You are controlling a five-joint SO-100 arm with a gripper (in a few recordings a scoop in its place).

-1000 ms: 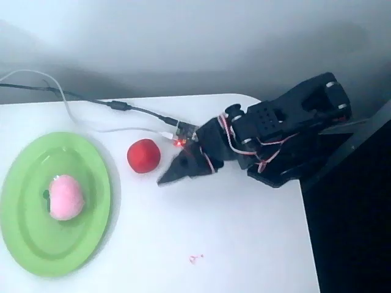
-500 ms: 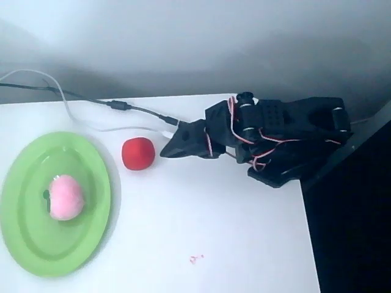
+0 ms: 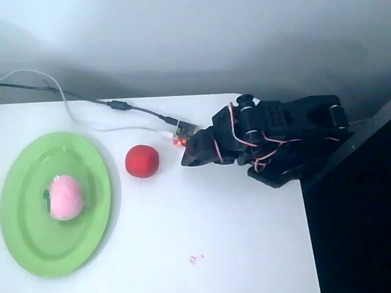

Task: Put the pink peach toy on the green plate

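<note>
The pink peach toy (image 3: 65, 197) lies on the green plate (image 3: 24, 235) at the left of the table in the overhead view, a small dark leaf at its left side. My black gripper (image 3: 188, 160) is folded back near the arm's base at the right, far from the plate. Its fingers come to a single dark point with no gap showing and nothing between them.
A smooth red ball (image 3: 142, 161) sits on the white table between the plate and the gripper. Cables (image 3: 91, 101) run along the back edge to a small board with a red light (image 3: 182, 133). The table's right edge drops off beside the arm's base (image 3: 287, 143).
The gripper swung from higher up beside the red ball toward the back edge, then pulled right toward the base. The ball shifted slightly. The peach stayed on the plate.
</note>
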